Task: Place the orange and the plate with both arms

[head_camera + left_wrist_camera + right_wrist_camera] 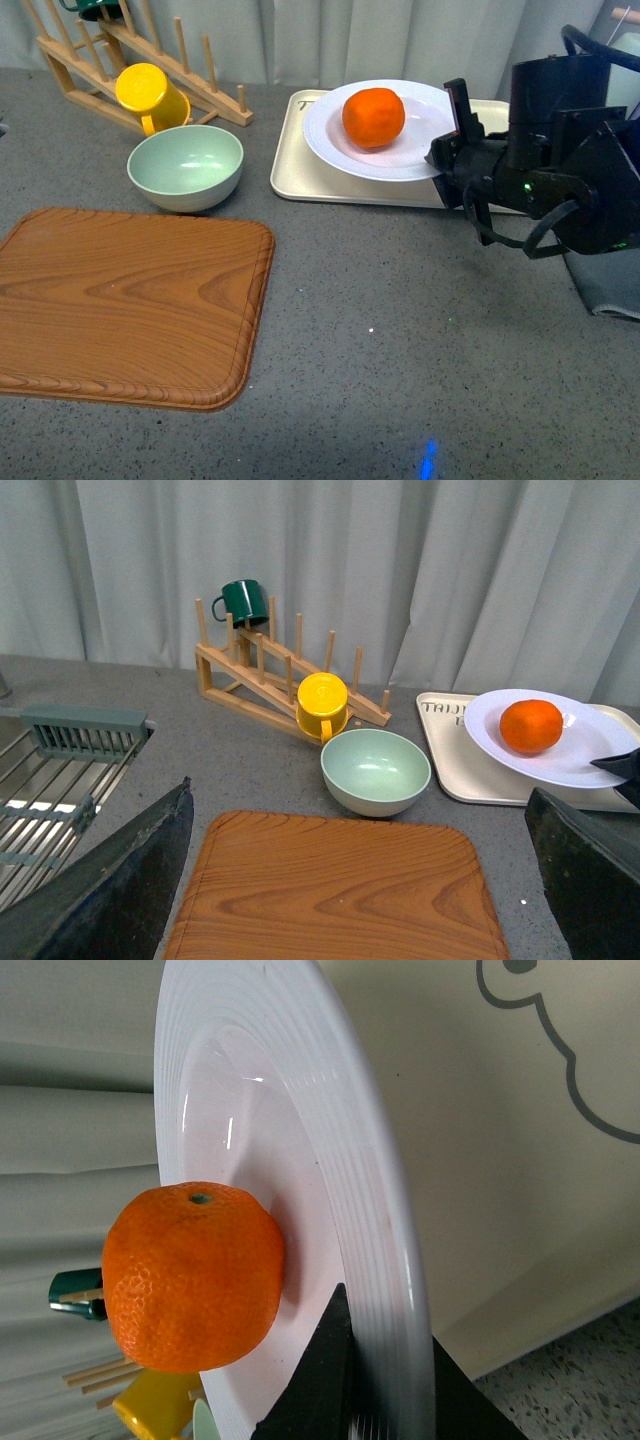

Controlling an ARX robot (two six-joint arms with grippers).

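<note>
Task barely begun: the round bright-orange dimpled orange (373, 117) is seated in the wide white ridged-rim plate (330, 140) on the beige rectangular tray (300, 180), the rim pinched between the right gripper (450, 125) fingers; left fingers (100, 900) spread, idle; placement outstanding.

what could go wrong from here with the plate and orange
The orange sits loose in the plate, which the right gripper pinches at one rim only; a tilt on lifting may roll it out. The plate rests on the beige tray, so dragging could shift that tray.
</note>
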